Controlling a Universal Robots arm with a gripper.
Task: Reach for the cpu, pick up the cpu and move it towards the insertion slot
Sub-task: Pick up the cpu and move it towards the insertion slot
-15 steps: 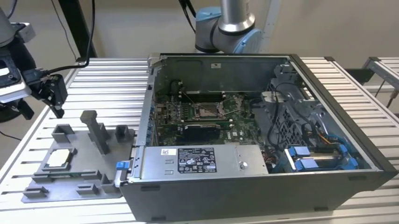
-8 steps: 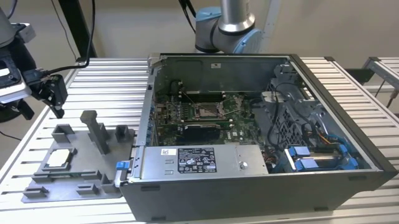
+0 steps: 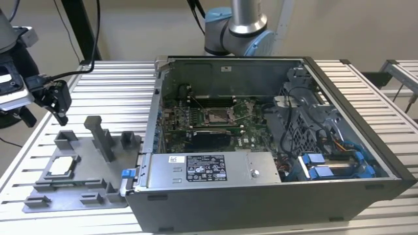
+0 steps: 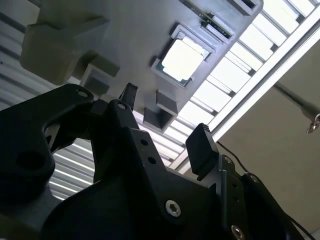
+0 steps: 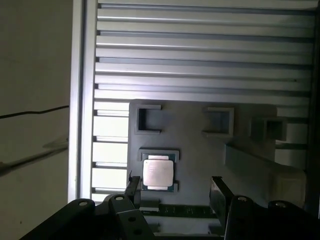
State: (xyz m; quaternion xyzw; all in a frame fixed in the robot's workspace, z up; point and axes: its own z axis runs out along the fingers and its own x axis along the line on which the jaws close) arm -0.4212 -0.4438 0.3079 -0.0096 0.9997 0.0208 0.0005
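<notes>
The gripper [image 5: 175, 186] is open: its two black fingers [image 5: 218, 189] stand wide apart and hold nothing between them. It hangs in the air above a grey fixture plate [image 5: 200, 155] and touches neither the plate nor anything on it.

The cpu [image 5: 158, 172] is the nearest thing to the gripper. It lies flat in a shallow framed seat of the plate, pale and square, directly under the tool. In the first wrist view it sits closer to one finger than to the other, not under the middle of the gap. In the second wrist view the cpu [image 4: 182, 59] shows just beyond the fingertips, with clear space between them.

Around the cpu, a little farther from the gripper, the plate carries several low square pockets and one tall block [image 3: 103, 137], all of the same grey plastic.

The plate rests on a slatted metal table [image 3: 111, 93], which reaches out under and past the tool.

Well apart from the gripper, beyond the plate, an open computer case [image 3: 261, 196] stands on the same table. Inside it the insertion slot [image 3: 218, 116], a square metal frame with a dark centre, sits on the green circuit board [image 3: 251, 128]. Behind the case, the farthest from the gripper, the arm [image 3: 247, 19] rises.
</notes>
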